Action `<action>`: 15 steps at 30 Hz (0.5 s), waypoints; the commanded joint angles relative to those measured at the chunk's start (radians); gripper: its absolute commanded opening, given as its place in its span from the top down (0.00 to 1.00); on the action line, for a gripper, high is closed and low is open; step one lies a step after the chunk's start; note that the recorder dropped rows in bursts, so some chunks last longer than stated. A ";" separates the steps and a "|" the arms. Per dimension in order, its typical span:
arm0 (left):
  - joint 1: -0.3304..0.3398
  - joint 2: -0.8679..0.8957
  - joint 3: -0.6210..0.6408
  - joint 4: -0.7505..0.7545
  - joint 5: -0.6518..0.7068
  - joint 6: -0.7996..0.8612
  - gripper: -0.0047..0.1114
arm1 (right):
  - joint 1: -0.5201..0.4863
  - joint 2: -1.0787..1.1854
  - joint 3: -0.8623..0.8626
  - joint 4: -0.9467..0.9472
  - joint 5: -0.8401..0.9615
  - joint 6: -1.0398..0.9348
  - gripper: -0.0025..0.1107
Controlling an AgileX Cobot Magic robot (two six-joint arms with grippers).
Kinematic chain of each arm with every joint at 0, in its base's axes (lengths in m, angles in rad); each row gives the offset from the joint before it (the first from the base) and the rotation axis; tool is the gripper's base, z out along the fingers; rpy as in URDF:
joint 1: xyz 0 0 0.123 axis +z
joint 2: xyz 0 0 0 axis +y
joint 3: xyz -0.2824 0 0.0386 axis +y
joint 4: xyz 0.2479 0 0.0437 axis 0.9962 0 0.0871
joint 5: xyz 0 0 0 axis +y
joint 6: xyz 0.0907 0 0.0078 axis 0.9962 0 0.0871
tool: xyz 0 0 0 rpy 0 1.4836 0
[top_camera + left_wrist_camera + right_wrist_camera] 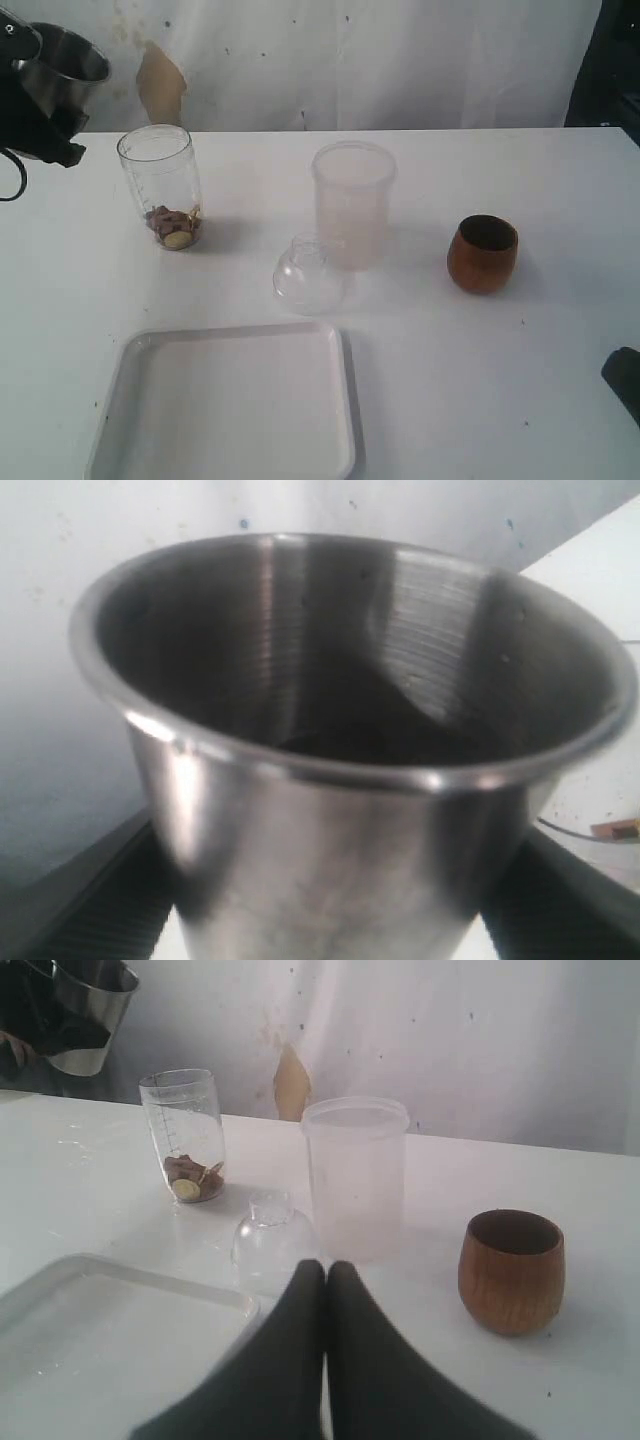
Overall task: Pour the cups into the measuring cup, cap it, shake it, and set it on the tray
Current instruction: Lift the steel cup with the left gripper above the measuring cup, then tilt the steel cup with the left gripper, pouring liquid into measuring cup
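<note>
gripping the steel tumbler (62, 60) by its lower body, the left gripper (42, 118) holds it up off the table (560, 180) at the far left corner, above and behind the measuring cup. in the left wrist view the dark ribbed fingers (95, 910) press on either side of the tumbler's wall and its flared rim fills the picture. the inside is dark, and i cannot tell what lies at the bottom. the tumbler leans slightly.

the measuring cup (160, 185) stands upright and uncapped on the table, left of centre, with a small heap of brown and tan pieces (176, 228) in its rounded base. graduation lines show on its side in the right wrist view. to its right stands the frosted container (353, 200), upright and open. the clear domed cap (308, 275) rests on the table just in front of the frosted container, its narrow neck upward. whether the two touch i cannot tell. the wooden cup (482, 253) stands upright well to the right, apart from the rest, its inside in shadow.

the tray (135, 420) lies flat at the near edge, in front of the measuring cup and the cap and apart from both.

the right gripper (326, 1278) hangs well above the table at the near right. its two dark fingers are pressed together with nothing between them, and they point toward the cap and the frosted container.
</note>
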 commanded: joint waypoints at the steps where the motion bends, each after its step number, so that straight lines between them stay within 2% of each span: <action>1: 0.001 0.034 -0.080 -0.006 0.028 0.009 0.96 | -0.011 0.002 0.007 -0.003 0.003 0.002 0.98; 6: 0.001 0.075 -0.140 -0.006 0.075 0.072 0.96 | -0.011 0.002 0.007 -0.003 0.003 0.002 0.98; 15: 0.001 0.108 -0.144 -0.003 0.065 0.162 0.96 | -0.011 0.002 0.007 -0.003 0.003 0.002 0.98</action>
